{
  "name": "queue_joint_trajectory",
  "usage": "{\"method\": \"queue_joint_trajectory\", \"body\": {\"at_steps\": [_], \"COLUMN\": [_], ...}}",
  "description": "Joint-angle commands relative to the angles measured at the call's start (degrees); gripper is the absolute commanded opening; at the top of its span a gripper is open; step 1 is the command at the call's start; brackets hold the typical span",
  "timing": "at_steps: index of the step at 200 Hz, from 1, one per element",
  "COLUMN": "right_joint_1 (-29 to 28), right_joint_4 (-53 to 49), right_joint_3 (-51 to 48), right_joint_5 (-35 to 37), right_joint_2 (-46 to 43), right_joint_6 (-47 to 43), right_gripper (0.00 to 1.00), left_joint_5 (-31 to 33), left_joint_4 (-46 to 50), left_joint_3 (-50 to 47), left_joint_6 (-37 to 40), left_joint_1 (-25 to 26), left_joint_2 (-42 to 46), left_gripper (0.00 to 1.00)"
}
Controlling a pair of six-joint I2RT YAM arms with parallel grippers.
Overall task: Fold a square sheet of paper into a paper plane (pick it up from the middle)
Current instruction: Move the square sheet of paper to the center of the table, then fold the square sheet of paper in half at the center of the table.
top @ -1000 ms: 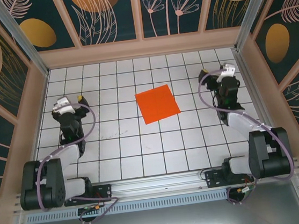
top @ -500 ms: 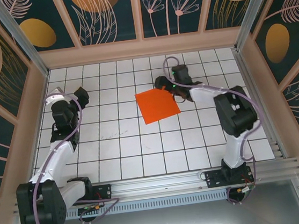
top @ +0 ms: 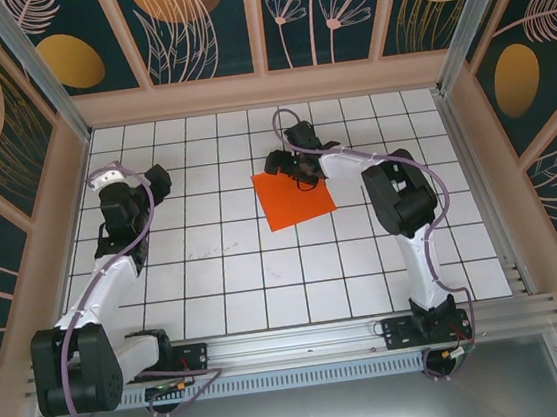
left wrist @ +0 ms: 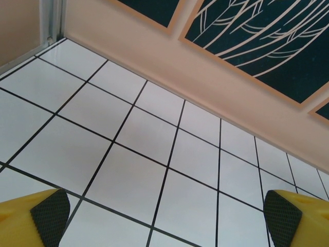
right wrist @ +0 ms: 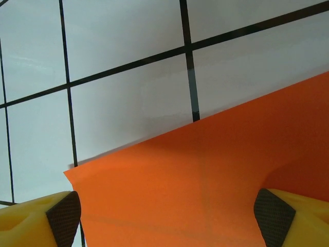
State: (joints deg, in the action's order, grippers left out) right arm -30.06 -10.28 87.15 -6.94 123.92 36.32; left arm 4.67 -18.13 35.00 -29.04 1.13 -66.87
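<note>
The square sheet of paper [top: 293, 199] lies flat and unfolded on the white grid floor, bright orange-red. My right gripper [top: 289, 169] is stretched far forward and hangs over the sheet's far edge, jaws open. In the right wrist view the paper [right wrist: 205, 190] spreads between the two yellow fingertips [right wrist: 64, 211], its far-left corner just inside the left pad, a faint crease line running through it. My left gripper [top: 153, 185] is at the left of the floor, open, with bare tiles between its fingertips [left wrist: 50, 216].
The floor [top: 225, 265] is a white tiled grid, walled by peach-framed panels [top: 265, 87] at the back and both sides. The back wall's base [left wrist: 205, 77] runs close ahead of the left gripper. An aluminium rail [top: 294, 343] crosses the near edge.
The right arm has swung from the right side across to the paper's far edge, moving further left in the last half second. The left gripper stayed nearly in place.
</note>
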Motion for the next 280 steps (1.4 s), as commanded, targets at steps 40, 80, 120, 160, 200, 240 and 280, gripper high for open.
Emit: {"method": "queue_joint_trajectory", "body": {"at_steps": [40, 80, 120, 160, 200, 240, 280], "right_joint_1": [-0.43, -0.09, -0.5, -2.36, -2.45, -2.98, -3.4], "right_joint_4": [-9.4, -7.82, -11.93, -22.23, -29.18, -29.62, -28.89], "right_joint_3": [-11.04, -28.15, -22.78, -11.83, -12.37, -13.6, -17.39], "right_joint_5": [4.5, 6.57, 8.33, 11.93, 14.35, 12.12, 10.41], "right_joint_2": [-4.18, -13.32, -18.12, -14.48, -13.63, -12.07, -10.83], "right_joint_6": [-7.72, -18.49, -17.93, -11.86, -13.8, -15.13, -14.79], "right_gripper": [0.92, 0.92, 0.92, 0.94, 0.99, 0.99, 0.97], "left_joint_5": [-1.16, -1.47, -1.52, -1.95, -2.93, -3.8, -4.1], "left_joint_4": [1.09, 1.14, 1.41, 2.35, 2.14, 2.16, 2.06], "left_joint_3": [2.51, 2.84, 3.29, 3.8, 3.84, 4.46, 4.62], "left_joint_6": [-0.66, -1.0, -0.97, -0.85, -1.12, -1.45, -1.73], "left_joint_1": [-0.27, -0.25, -0.25, -0.3, -0.27, -0.27, -0.26], "left_joint_2": [-1.86, -2.43, -2.56, -2.56, -3.25, -4.57, -5.49], "left_gripper": [0.99, 0.98, 0.99, 0.98, 0.99, 0.99, 0.98]}}
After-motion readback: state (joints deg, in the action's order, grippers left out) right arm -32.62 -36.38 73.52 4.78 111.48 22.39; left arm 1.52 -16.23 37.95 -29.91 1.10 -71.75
